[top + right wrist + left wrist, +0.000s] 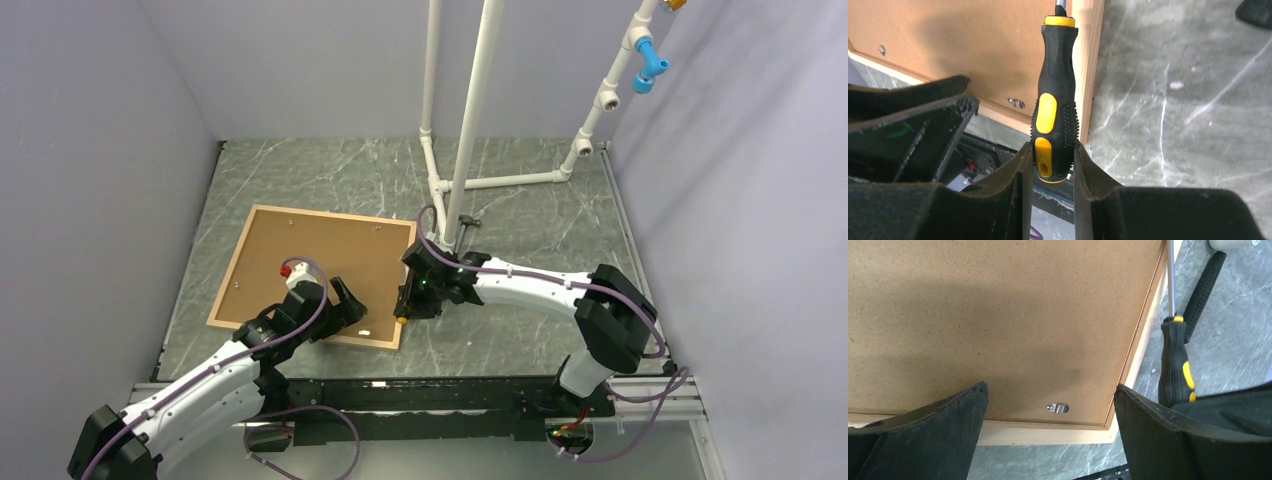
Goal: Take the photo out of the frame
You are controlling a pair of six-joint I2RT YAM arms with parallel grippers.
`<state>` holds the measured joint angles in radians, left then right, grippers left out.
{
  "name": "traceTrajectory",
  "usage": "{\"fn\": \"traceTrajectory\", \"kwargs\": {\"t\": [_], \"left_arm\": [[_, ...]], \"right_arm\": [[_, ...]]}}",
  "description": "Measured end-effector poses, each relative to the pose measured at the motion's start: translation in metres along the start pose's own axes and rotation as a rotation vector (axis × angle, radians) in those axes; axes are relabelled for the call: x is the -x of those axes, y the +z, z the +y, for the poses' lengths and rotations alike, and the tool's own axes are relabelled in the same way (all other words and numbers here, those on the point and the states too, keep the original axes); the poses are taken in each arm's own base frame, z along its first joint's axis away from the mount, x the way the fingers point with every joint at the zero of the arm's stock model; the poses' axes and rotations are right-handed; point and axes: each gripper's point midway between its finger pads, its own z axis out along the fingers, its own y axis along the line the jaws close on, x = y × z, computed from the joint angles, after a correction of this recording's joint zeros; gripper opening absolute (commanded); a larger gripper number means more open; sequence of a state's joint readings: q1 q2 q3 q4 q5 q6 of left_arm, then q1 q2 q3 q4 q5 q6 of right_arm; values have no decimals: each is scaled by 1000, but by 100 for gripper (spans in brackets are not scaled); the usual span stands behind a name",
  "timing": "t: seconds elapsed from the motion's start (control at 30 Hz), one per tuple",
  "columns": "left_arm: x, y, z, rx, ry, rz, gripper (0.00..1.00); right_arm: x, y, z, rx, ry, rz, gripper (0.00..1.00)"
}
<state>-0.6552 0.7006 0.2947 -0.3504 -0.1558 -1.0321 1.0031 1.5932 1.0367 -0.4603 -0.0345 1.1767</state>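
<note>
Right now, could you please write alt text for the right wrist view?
The right gripper grips a black-and-yellow screwdriver by its handle, shaft pointing away beside the frame. Brown backing board fills the wooden frame, which lies on a grey marbled table.
</note>
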Motion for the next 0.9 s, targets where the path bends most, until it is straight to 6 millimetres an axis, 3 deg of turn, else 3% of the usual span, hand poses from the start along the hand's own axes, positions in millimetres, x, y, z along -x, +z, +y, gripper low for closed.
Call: {"fn": "traceTrajectory", "kwargs": {"t": [0.27, 0.5, 0.63, 0.77, 0.83, 0.9], "left_arm": [[0, 0, 1, -4, -7, -8, 99], [0, -2, 1, -11, -7, -10, 99], [0, -4, -1, -24, -5, -6, 100], [1, -9, -6, -55, -9, -8, 99], [2, -12, -9, -71, -11, -10, 99], [5, -16, -15, -95, -14, -18, 99]], "right_arm": [[41, 6, -6, 48, -39, -58, 0], [44, 2, -9, 65, -138, -49, 0], [47, -27, -1, 115, -221, -89, 0], [55, -83, 8, 204, -299, -210, 0], [54, -102, 0, 225, -307, -258, 0], [45, -108, -20, 220, -304, -271, 0]]}}
